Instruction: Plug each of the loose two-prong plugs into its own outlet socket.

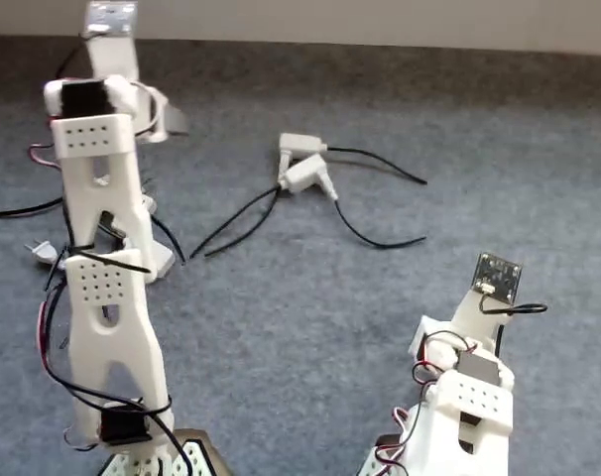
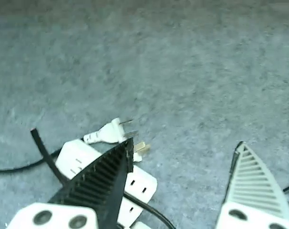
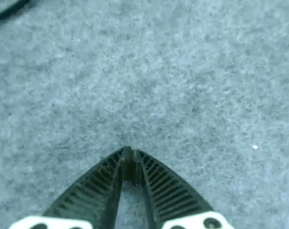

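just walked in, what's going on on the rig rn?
Plug-in job. The left tool is open above a white outlet block. A loose white plug lies right beside the block, prongs bare. The right tool is shut on nothing, over bare carpet. Two more white corded pieces lie mid-floor, away from both arms; I can't tell whether they are joined.

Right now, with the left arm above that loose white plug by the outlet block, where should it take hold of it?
Probably the plug's thick white body, just behind the prongs, coming down from above with the jaws across its sides. It lies flat on the carpet, prongs pointing away from its cord, so that leaves them free.
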`<state>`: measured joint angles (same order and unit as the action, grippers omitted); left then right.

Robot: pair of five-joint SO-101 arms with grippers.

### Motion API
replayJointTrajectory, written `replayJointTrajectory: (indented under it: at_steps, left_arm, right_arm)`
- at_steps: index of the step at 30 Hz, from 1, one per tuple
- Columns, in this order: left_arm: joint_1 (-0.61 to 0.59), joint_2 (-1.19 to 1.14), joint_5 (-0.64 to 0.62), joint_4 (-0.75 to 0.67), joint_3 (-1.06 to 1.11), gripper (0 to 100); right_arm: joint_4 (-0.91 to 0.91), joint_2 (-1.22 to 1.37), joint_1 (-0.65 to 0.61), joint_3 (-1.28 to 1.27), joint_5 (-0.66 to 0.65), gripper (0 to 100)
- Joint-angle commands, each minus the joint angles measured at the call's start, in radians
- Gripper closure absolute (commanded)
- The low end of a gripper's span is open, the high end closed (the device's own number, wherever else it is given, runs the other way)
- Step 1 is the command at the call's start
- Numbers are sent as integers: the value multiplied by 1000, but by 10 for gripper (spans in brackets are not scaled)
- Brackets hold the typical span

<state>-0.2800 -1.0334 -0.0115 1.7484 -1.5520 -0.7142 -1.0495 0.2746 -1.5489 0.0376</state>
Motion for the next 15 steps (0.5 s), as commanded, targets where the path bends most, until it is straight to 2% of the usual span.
replayJointTrajectory:
  at_steps: [1,10,15]
  left_arm:
    - [-76,58,-121,12,51,678]
    - [-213,61,-534,14,213,678]
    - [-248,54,-578,17,220,678]
  right_arm:
    - [-8,-12,4,54,6,988]
    - [-7,-10,-44,53,5,988]
    - [-5,-8,-44,53,5,988]
